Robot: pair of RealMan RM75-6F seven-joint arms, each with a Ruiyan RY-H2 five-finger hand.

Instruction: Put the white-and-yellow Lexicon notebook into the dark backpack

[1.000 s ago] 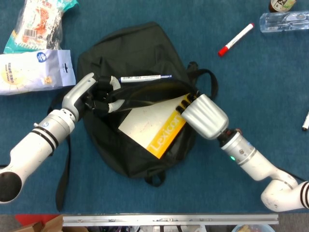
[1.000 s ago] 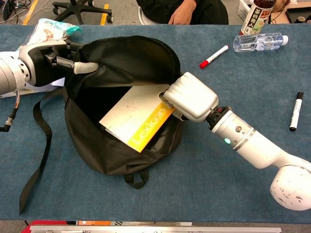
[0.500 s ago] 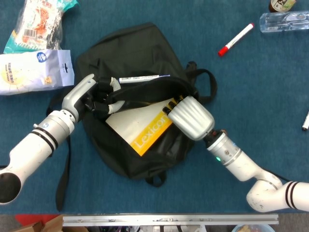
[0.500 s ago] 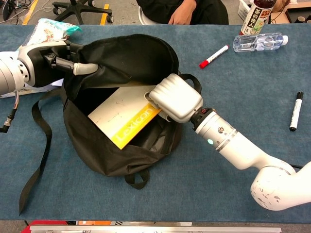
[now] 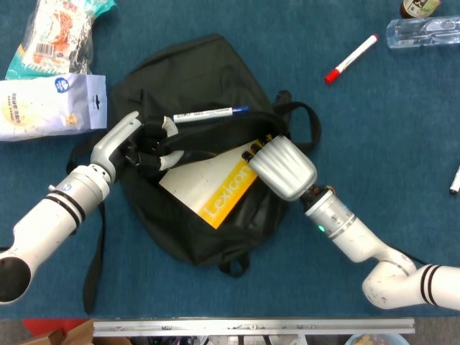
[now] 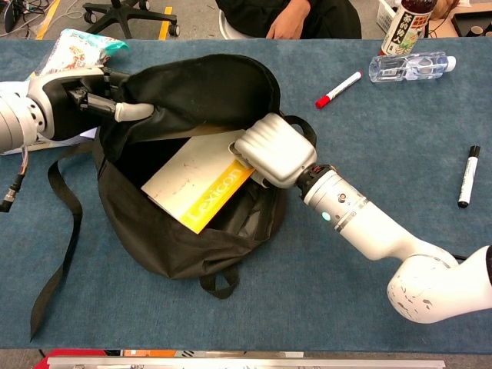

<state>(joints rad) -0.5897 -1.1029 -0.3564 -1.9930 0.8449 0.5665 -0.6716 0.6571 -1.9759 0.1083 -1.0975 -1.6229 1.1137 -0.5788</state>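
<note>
The dark backpack (image 5: 201, 79) (image 6: 207, 84) lies open in the middle of the blue table. The white-and-yellow Lexicon notebook (image 5: 212, 187) (image 6: 196, 184) sits slanted in its mouth, partly inside. My right hand (image 5: 282, 167) (image 6: 274, 150) grips the notebook's upper right end, fingers hidden under the hand's back. My left hand (image 5: 144, 144) (image 6: 84, 96) holds the backpack's upper left rim and lifts it, keeping the mouth wide.
A pen (image 5: 212, 113) lies on the backpack's top. Snack bags (image 5: 50, 72) sit at the far left, a red marker (image 5: 351, 59) (image 6: 338, 89) and a water bottle (image 5: 424, 30) (image 6: 407, 66) at the back right, a black marker (image 6: 467, 175) at the right edge.
My right hand pushed the notebook leftward and deeper into the backpack's mouth, then shifted slightly toward the back. The left hand kept its hold on the rim.
</note>
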